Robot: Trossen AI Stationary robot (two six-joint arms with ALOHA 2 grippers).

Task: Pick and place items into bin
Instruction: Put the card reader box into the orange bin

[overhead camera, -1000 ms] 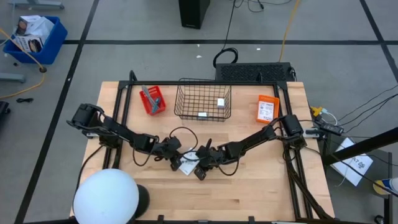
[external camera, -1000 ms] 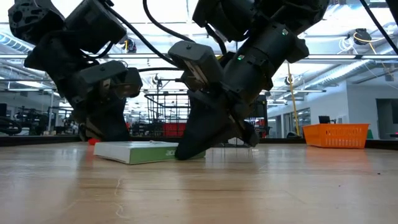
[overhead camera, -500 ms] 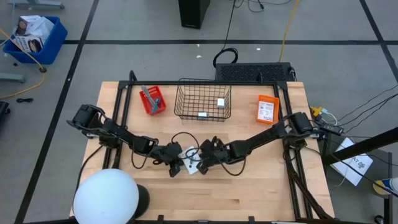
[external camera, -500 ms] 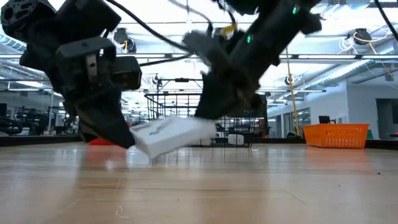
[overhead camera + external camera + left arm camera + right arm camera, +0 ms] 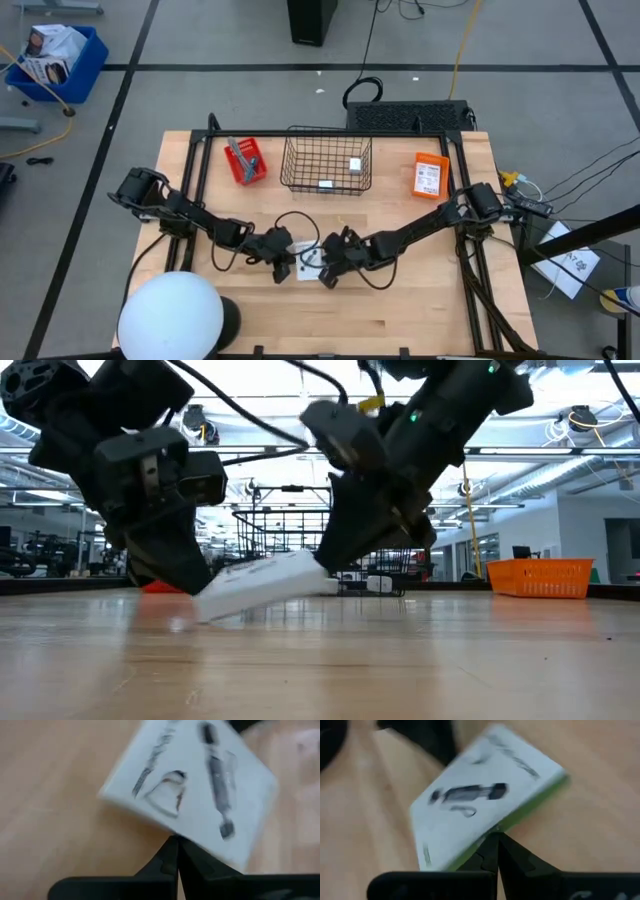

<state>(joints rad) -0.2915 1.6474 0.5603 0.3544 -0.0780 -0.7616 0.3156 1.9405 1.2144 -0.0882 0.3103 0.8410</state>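
Note:
A flat white printed packet [image 5: 308,260] is tilted at the table's middle. Its left end [image 5: 205,607] rests on the wood and its right end is raised. My left gripper [image 5: 288,266] is shut and stands at the packet's left end. My right gripper [image 5: 326,271] is shut and stands at its raised right end. The wire bin [image 5: 326,160] at the far middle holds two tiny white cubes [image 5: 354,164]. My left gripper meets the packet's left edge [image 5: 167,831] with its shut fingertips [image 5: 173,851], slanting down from the table's left. That end of the packet is down on the table. My right gripper meets the packet's green-sided right edge [image 5: 507,824] with its shut fingertips [image 5: 492,847], slanting down from the table's right. That end [image 5: 315,566] is propped off the table, so the packet slopes down toward the left gripper.
A red tray [image 5: 247,160] with a grey tool stands at the far left. An orange tray [image 5: 431,174] with a printed packet stands at the far right. A white globe [image 5: 170,318] sits at the near left corner. There is bare wood in front of the grippers.
The packet lay flat on the table a second ago. Its right end has tipped up at my right gripper, while its left end has stayed low beside my left gripper. The right arm has risen a little with it.

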